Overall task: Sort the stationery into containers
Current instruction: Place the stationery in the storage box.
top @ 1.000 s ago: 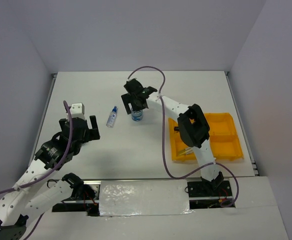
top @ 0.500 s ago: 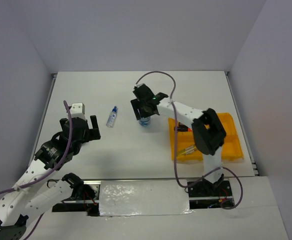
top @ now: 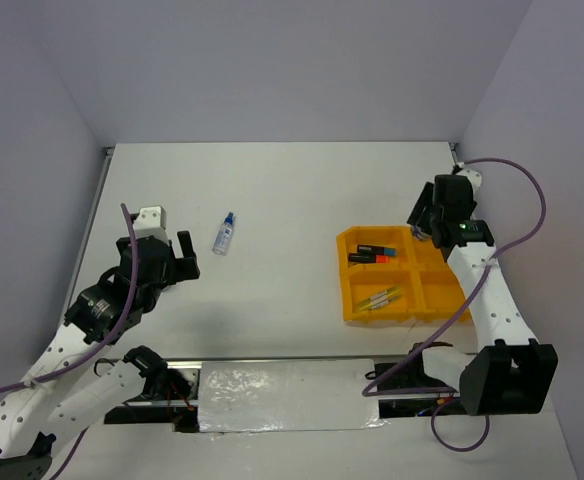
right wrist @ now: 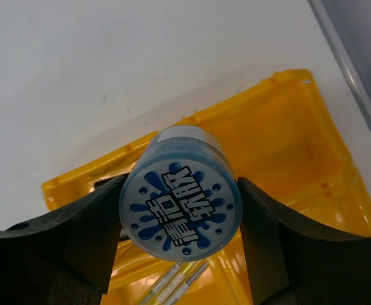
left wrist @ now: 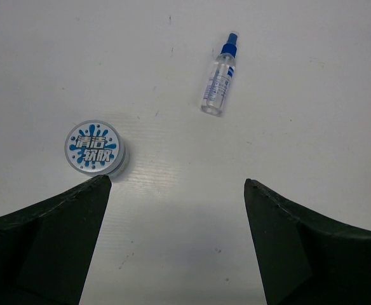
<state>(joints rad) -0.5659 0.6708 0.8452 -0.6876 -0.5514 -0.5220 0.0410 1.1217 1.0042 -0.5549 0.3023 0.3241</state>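
Above tray (right wrist: 287, 140), right end effector (right wrist: 179, 198) pinches round blue-white pot (right wrist: 180, 206), splash-pattern label; left end effector (left wrist: 176, 183) spread.

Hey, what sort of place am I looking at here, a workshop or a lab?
Probably a robotics lab test cell: a left arm and right arm bolted to a white table, plain walls boxing it in, and an orange-yellow tray and spray bottle as props.
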